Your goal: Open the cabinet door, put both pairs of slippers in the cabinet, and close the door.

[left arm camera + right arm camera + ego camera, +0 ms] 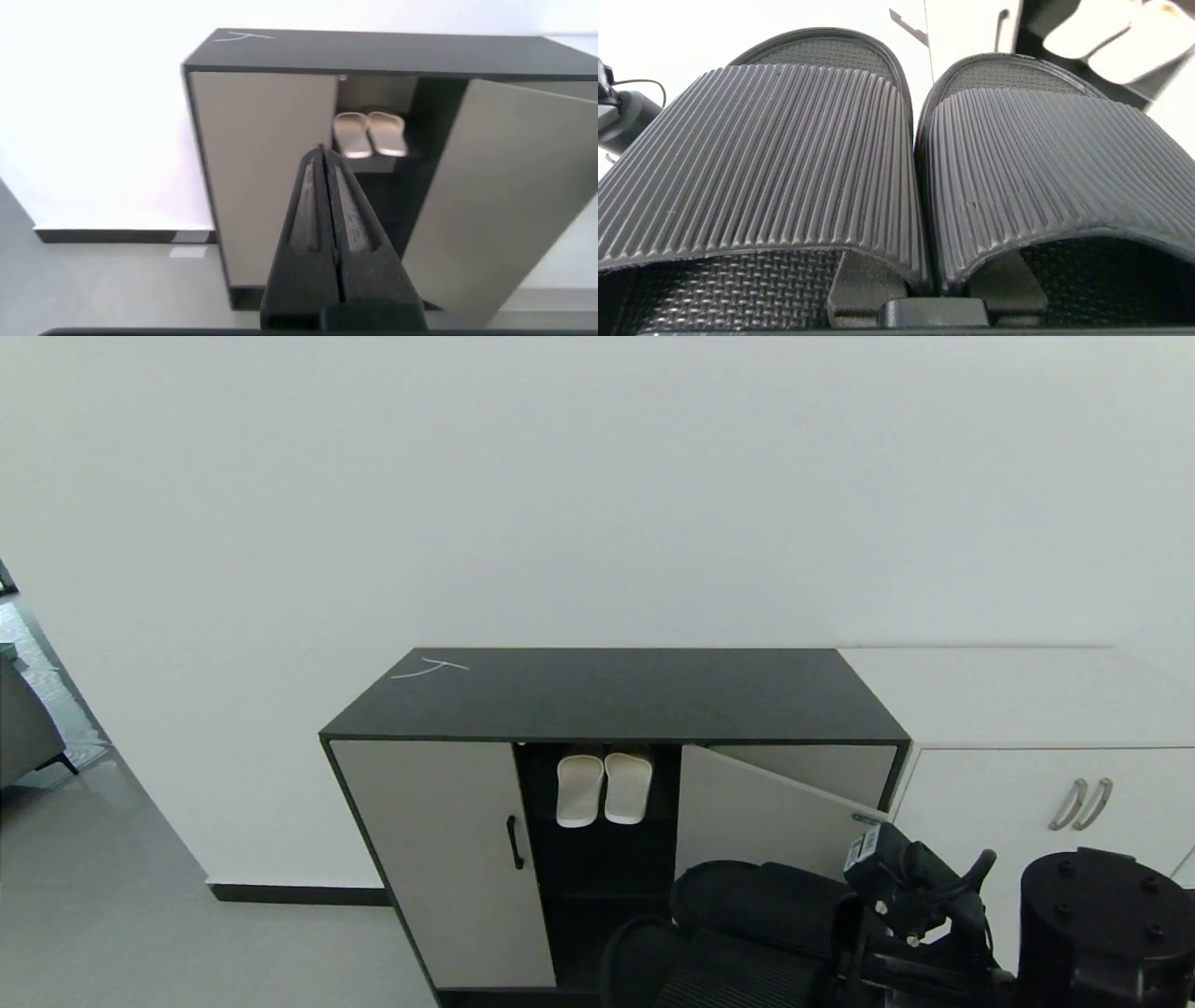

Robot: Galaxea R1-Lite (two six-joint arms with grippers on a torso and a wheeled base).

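The black-topped cabinet stands against the wall, its left door closed and its right door swung partly open. A white pair of slippers lies side by side on the upper shelf inside, and the same white pair shows in the left wrist view. My right gripper is shut on a black ribbed pair of slippers, held low in front of the opening. The black pair hides most of the right gripper's fingers. My left gripper is shut with nothing in it, pointing at the left door from some way off.
A white cabinet with two silver handles adjoins on the right, close behind the open door. Grey floor lies free to the left, and a grey sofa sits at the far left edge.
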